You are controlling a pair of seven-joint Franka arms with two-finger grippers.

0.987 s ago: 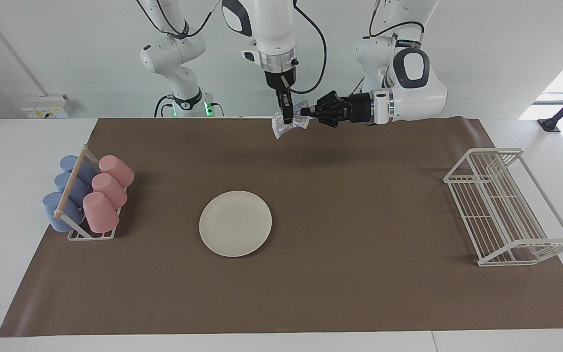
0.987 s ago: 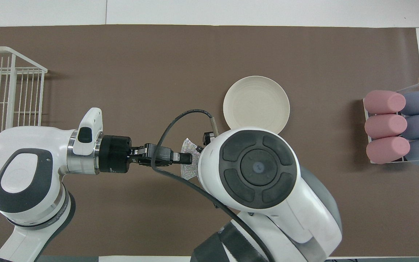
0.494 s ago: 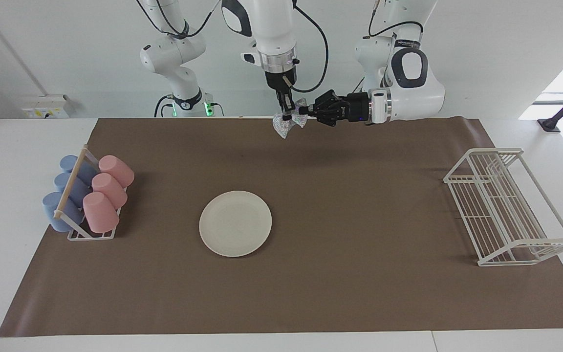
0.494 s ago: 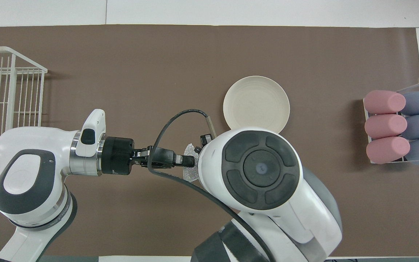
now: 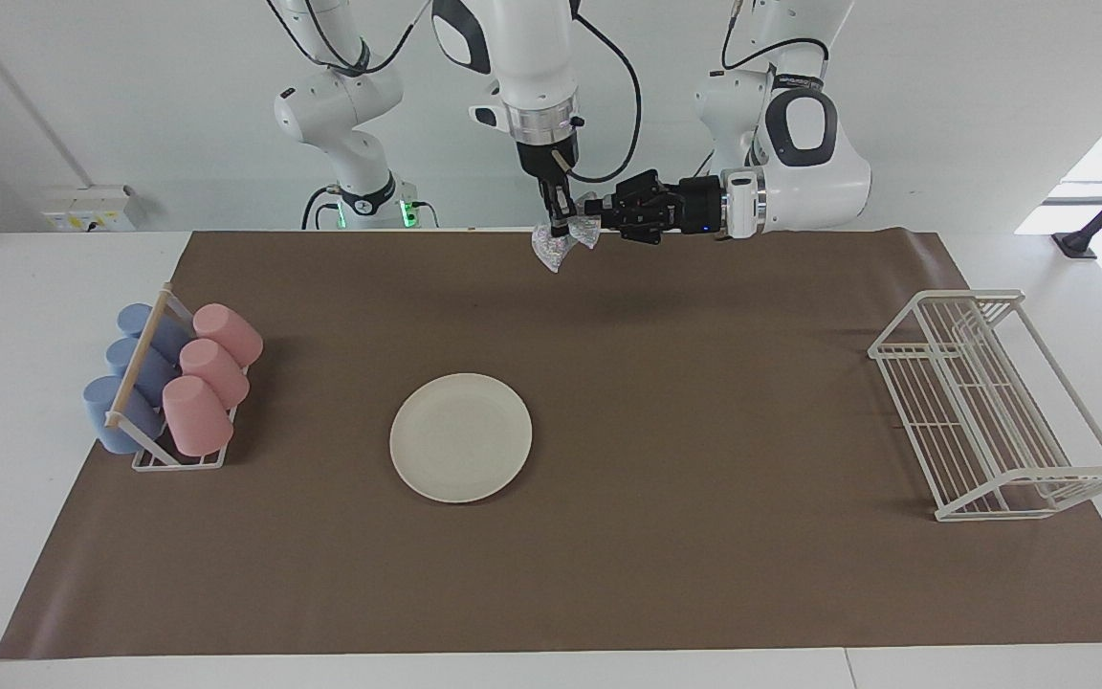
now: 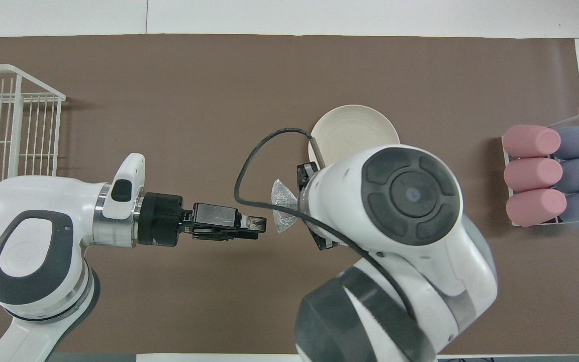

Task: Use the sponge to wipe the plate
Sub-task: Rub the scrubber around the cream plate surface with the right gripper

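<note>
The cream-white plate (image 5: 460, 437) lies flat on the brown mat; in the overhead view the right arm covers part of the plate (image 6: 352, 131). My right gripper (image 5: 559, 226) points straight down over the mat and is shut on the glittery sponge (image 5: 554, 246). From above, only a corner of the sponge (image 6: 282, 213) shows beside the right wrist. My left gripper (image 5: 595, 214) lies level beside it, open, with a small gap between its tips (image 6: 262, 224) and the sponge.
A rack of pink and blue cups (image 5: 168, 388) stands at the right arm's end of the mat. A white wire rack (image 5: 991, 402) stands at the left arm's end. Both arms hang over the strip of mat nearest the robots.
The right gripper has shut on the sponge. The left gripper, which held it, has let go and drawn back a little. The right arm has carried the sponge slightly toward the plate.
</note>
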